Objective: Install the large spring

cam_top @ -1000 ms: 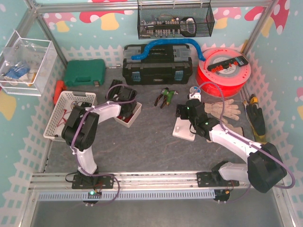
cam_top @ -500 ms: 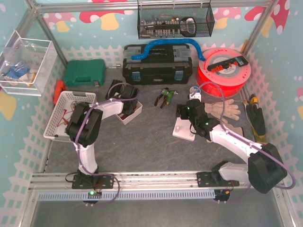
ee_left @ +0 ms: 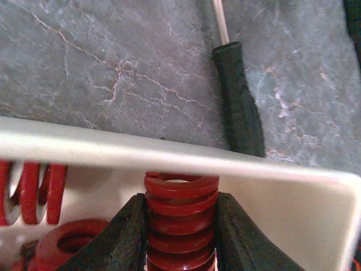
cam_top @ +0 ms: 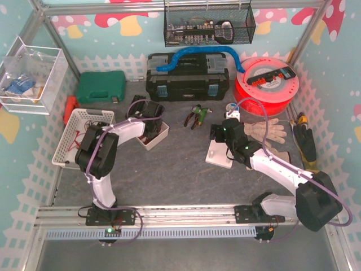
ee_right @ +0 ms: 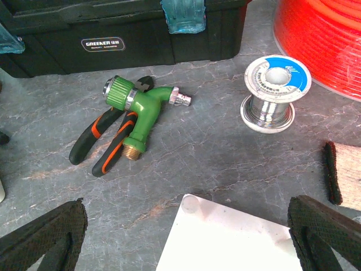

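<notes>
My left gripper (ee_left: 180, 226) is shut on a large red spring (ee_left: 180, 209), which stands upright between the black fingers inside a small white tray (ee_left: 169, 152). More red springs (ee_left: 34, 192) and a red ring (ee_left: 67, 243) lie in that tray. In the top view the left gripper (cam_top: 151, 127) is over the tray (cam_top: 162, 138), left of centre. My right gripper (ee_right: 186, 226) is open and empty above a white base plate (ee_right: 237, 243) with a short white peg (ee_right: 190, 203) at its corner. In the top view the right gripper (cam_top: 221, 135) is over the plate (cam_top: 217, 157).
A black-handled screwdriver (ee_left: 240, 101) lies just beyond the tray. A green hose nozzle (ee_right: 141, 107), pliers (ee_right: 98, 141) and a solder spool (ee_right: 273, 90) lie beyond the plate. A black toolbox (cam_top: 188, 76), a red filament spool (cam_top: 265, 84), gloves (cam_top: 265, 131) and a white basket (cam_top: 82, 135) surround the work area.
The left arm has shifted slightly while its gripper stays over the small tray. The right arm has not moved.
</notes>
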Motion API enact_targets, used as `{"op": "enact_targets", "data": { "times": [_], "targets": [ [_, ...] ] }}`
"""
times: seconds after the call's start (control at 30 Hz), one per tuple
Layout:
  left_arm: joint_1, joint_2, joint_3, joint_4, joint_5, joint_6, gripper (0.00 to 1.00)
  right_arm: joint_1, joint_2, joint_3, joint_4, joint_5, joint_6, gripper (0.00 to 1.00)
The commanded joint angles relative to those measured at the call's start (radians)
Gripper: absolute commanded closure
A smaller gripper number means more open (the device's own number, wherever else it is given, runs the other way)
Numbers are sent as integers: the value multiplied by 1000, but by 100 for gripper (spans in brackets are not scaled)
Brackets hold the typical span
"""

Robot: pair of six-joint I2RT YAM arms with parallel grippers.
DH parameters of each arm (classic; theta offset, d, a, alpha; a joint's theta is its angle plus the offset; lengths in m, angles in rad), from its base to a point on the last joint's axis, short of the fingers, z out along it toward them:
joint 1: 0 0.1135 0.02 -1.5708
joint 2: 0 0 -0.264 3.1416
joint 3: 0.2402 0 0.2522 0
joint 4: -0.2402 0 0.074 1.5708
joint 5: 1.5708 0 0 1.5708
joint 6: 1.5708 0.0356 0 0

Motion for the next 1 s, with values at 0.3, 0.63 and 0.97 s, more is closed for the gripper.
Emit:
{"op": "enact_targets", "data": {
  "times": [0.3, 0.63, 0.97],
  "targets": [
    [-31, -291, -29, -11, -99, 181, 86, 8, -17, -11, 29, -10, -9, 4],
    [-143, -638, -375, 555, -68, 771, 86, 7, -27, 2, 40, -122, -55, 5],
    [-384, -808, -836, 1256, 101, 1484, 98, 10, -94, 84, -80, -466, -55, 20]
  ]
}}
